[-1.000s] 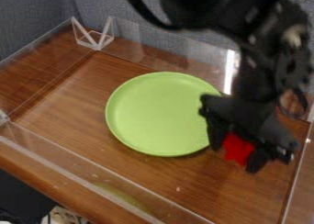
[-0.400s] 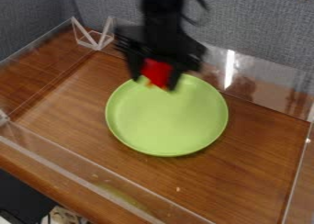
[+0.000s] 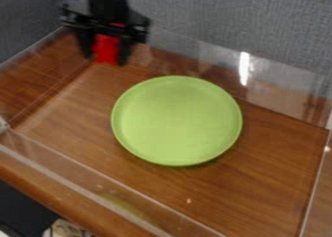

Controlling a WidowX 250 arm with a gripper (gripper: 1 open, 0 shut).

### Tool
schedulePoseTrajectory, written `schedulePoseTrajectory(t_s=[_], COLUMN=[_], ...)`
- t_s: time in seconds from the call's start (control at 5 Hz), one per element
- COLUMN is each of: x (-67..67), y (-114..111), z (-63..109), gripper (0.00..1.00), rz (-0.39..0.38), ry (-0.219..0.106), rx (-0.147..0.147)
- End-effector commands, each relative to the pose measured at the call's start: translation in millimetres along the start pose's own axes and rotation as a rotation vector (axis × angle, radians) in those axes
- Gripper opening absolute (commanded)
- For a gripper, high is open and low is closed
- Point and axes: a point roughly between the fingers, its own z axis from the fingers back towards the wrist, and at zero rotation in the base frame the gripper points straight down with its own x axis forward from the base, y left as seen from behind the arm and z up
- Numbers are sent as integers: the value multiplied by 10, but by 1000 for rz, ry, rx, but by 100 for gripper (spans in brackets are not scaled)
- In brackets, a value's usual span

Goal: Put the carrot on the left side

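The carrot (image 3: 107,47) is a small bright red block held between the black fingers of my gripper (image 3: 107,49). It hangs above the wooden table near the back left corner, well left of and behind the round lime-green plate (image 3: 177,119). The jaws are shut on the carrot's sides, and the arm above them runs out of the top of the picture. Whether the carrot touches the table I cannot tell.
The wooden table (image 3: 65,105) is ringed by a low clear plastic wall (image 3: 78,187). A small white wire stand at the back left is mostly hidden behind the gripper. A grey partition stands behind the table.
The gripper carried the red carrot from the right of the plate, over its back edge, to the back left corner. The plate has not moved.
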Motion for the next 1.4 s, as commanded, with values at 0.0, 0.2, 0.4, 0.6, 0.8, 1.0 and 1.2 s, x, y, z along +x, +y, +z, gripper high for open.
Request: schedulePoseTrajectory(t_s=[0.0, 0.2, 0.4, 0.6, 0.8, 1.0, 1.2], x=[187, 153, 124, 84, 6, -49, -71], y=[311, 250, 166, 91, 56, 19, 59], z=[7, -176, -361, -498, -651, -765, -778], gripper=[0, 0, 100, 100, 100, 100, 100], rz=[13, -81, -160, -217, -274, -330, -322], ry=[-40, -48, -50, -32, -2, 20, 45], rx=[12, -13, 0, -11, -12, -16, -12])
